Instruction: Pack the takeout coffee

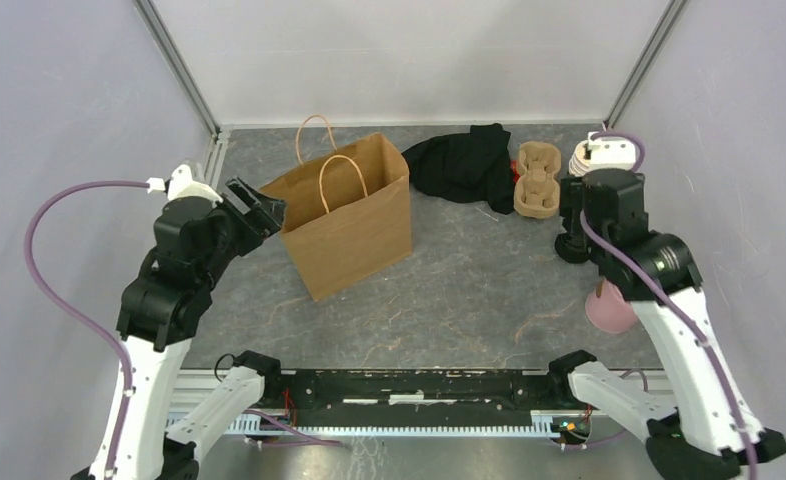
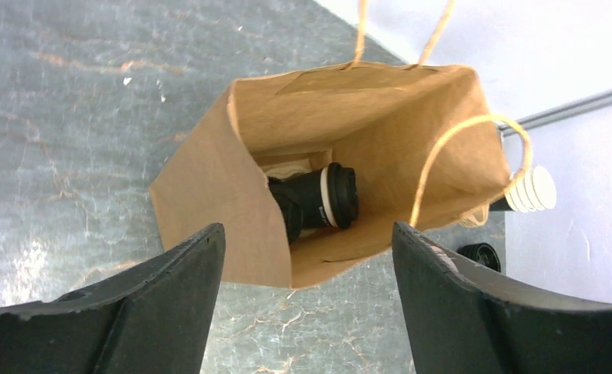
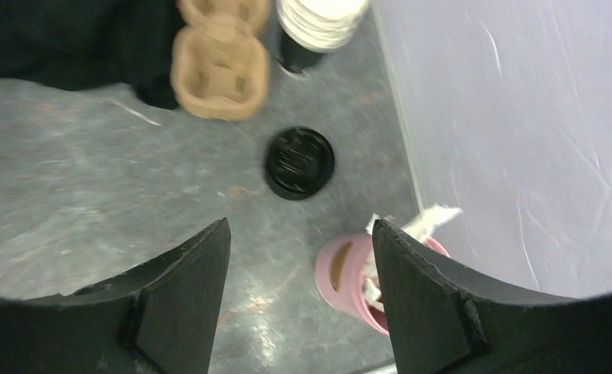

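The left gripper (image 2: pixel 307 227) hangs just off the left edge of the brown paper bag (image 2: pixel 209 202), its jaws spread wide with nothing between them. At the bottom of the bag lies a lidded black cup (image 2: pixel 322 199), tipped on its side with its sip lid facing the bag's right wall. A dark shape sits against the cup's base. It may be the second coffee, but the bag's shadow hides too much to tell. No other capped cup shows anywhere on the worktop (image 1: pixel 469 290).

The right gripper (image 3: pixel 300 224) is also wide and empty. It hovers over the far right corner, above a loose black lid (image 3: pixel 299 164) that lies flat by itself. Near it are a pulp cup carrier (image 3: pixel 219 74), a stack of lidless cups (image 3: pixel 318 19), a pink cup (image 3: pixel 349 273) stuffed with white paper, and a heap of black cloth (image 1: pixel 464 160). None of these is the coffee.

The step in hand looks like the end of a drop into the bag. Next, the left arm needs to lift straight up and back, keeping clear of the bag's rim and its cord handles (image 2: pixel 474 148) so the bag stays standing. Then the bag's contents need checking: if only one coffee is inside, the other has to be found. The cup on its side could leak at the lid.
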